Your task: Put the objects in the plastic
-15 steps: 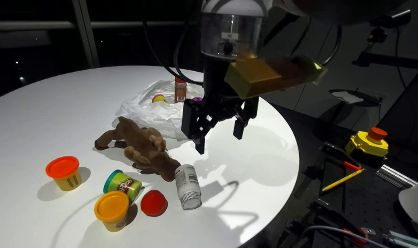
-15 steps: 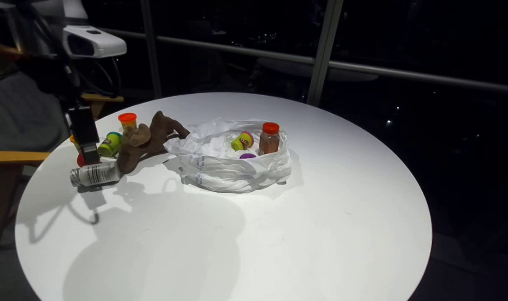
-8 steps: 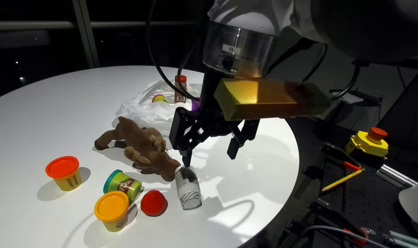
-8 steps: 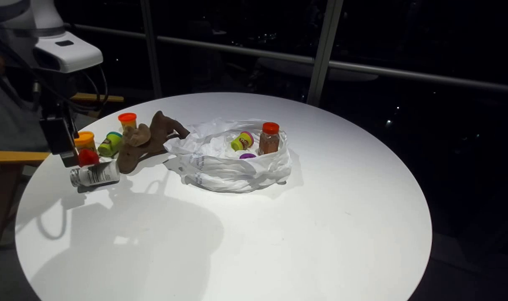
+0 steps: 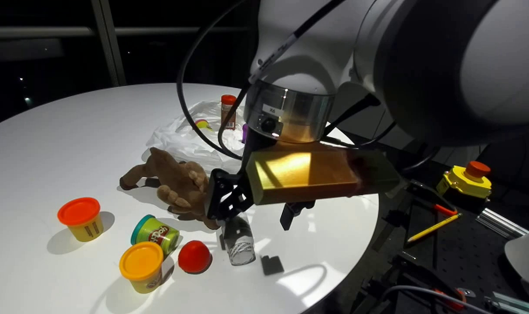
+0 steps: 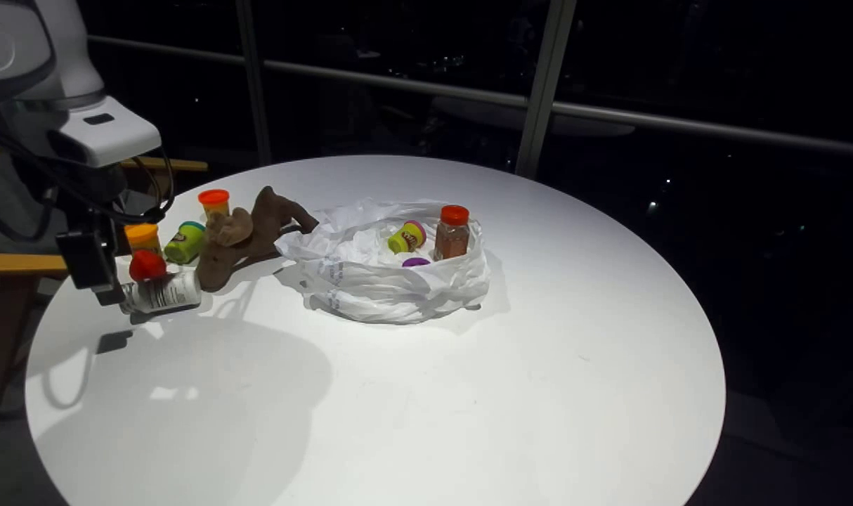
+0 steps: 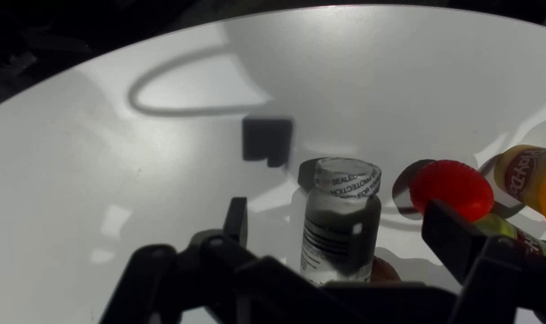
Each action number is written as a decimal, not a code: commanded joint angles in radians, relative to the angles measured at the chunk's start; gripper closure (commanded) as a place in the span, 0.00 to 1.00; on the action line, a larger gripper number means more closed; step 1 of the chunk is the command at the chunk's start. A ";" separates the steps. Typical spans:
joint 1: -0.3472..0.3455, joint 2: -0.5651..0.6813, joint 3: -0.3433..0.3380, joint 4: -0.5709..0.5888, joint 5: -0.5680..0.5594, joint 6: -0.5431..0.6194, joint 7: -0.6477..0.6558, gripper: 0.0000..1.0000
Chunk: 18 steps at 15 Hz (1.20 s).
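Gripper (image 7: 338,218) is released: its fingers (image 7: 236,220) stand wide apart and hold nothing. Over the last second it comes down and away from the bag (image 6: 391,299); it is now low over the table (image 6: 560,393), close to the white bottle (image 6: 165,293).

The white bottle lies on its side just below the gripper, between the fingers as the wrist view shows it. Whether the fingers touch it cannot be told. The objects on the table do not shift.

Behind the gripper, well apart, the bag already contains a red-lidded jar (image 6: 452,237), a pink-lidded tub (image 6: 407,237) and something with a purple lid (image 6: 417,262). The brown toy (image 5: 177,181) has its head just beside the white bottle and its far end near the bag. To the right of the fingers, in the wrist view, are a red dome (image 7: 453,186), an orange-lidded tub (image 7: 531,180) and a green tub (image 7: 500,225). Farther from the gripper stands a red-lidded tub (image 5: 80,218).

Meaning for the task: loading appears partly done, and the white bottle is probably the next item. The next move likely calls for centring the fingers across its body, lowering and clamping. Caution: an off-centre descent may roll the white bottle or push it against the brown toy.
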 commanded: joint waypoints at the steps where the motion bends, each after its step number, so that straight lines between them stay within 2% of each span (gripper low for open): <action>1: 0.070 0.056 -0.073 0.058 -0.060 0.041 0.073 0.00; 4: 0.100 0.093 -0.115 0.095 -0.085 0.041 0.089 0.00; 5: 0.104 0.104 -0.121 0.105 -0.083 0.035 0.088 0.25; 6: 0.108 0.113 -0.127 0.112 -0.080 0.032 0.088 0.25; 7: 0.106 0.123 -0.126 0.119 -0.072 0.027 0.078 0.32; 8: 0.109 0.132 -0.127 0.125 -0.067 0.026 0.076 0.42; 12: 0.126 0.142 -0.151 0.129 -0.071 0.016 0.089 0.71; 13: 0.134 0.132 -0.162 0.129 -0.080 0.015 0.096 0.75; 15: 0.141 0.106 -0.189 0.121 -0.089 0.010 0.103 0.75; 18: 0.136 0.004 -0.220 0.102 -0.105 -0.028 0.096 0.75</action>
